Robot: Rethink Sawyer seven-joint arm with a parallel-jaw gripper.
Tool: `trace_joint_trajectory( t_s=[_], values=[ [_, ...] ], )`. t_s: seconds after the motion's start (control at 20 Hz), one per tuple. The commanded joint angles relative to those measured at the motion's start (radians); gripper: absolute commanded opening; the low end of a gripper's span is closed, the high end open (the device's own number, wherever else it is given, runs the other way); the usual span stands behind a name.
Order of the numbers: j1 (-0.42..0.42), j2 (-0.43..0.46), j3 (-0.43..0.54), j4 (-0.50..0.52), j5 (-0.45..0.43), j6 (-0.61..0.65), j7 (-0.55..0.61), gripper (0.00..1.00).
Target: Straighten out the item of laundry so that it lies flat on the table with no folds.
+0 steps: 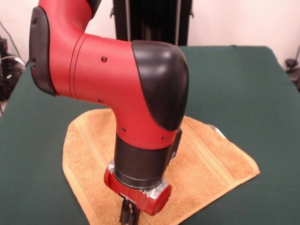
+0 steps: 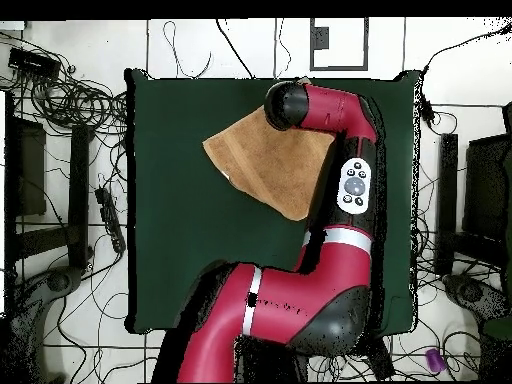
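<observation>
The orange-tan terry towel [image 1: 213,161] lies on the dark green table [image 1: 243,84], in the near half of the front view. Its outline is irregular, not square. Its left side looks folded over, with a rounded edge. A white label [image 1: 216,129] shows at its far right edge. The red and black arm comes down over the towel's middle. My gripper [image 1: 130,213] is at the picture's bottom edge, low over the towel's near part, and its fingers are closed together. In the overhead view the towel [image 2: 265,165] lies near the table's [image 2: 170,230] far edge, and the arm's wrist hides the gripper.
The arm's large red links [image 2: 345,180] cover the table's right side in the overhead view. Cables [image 2: 70,100] and dark stands [image 2: 450,190] surround the table on the floor. A black frame [image 1: 150,21] stands behind the table.
</observation>
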Motion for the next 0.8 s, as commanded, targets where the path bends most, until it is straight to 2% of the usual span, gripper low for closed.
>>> trace_joint_trajectory(
  t_s=[0.05, 0.3, 0.45, 0.8],
  values=[
    [0.065, 0.204, -0.016, -0.007, 0.057, 0.121, 0.405, 1.0],
    [0.062, 0.203, -0.017, -0.001, 0.071, 0.144, 0.34, 1.0],
    [0.08, 0.205, -0.075, -0.015, 0.068, 0.171, 0.41, 1.0],
    [0.074, 0.169, -0.041, 0.043, 0.096, 0.17, 0.325, 1.0]
  ],
)
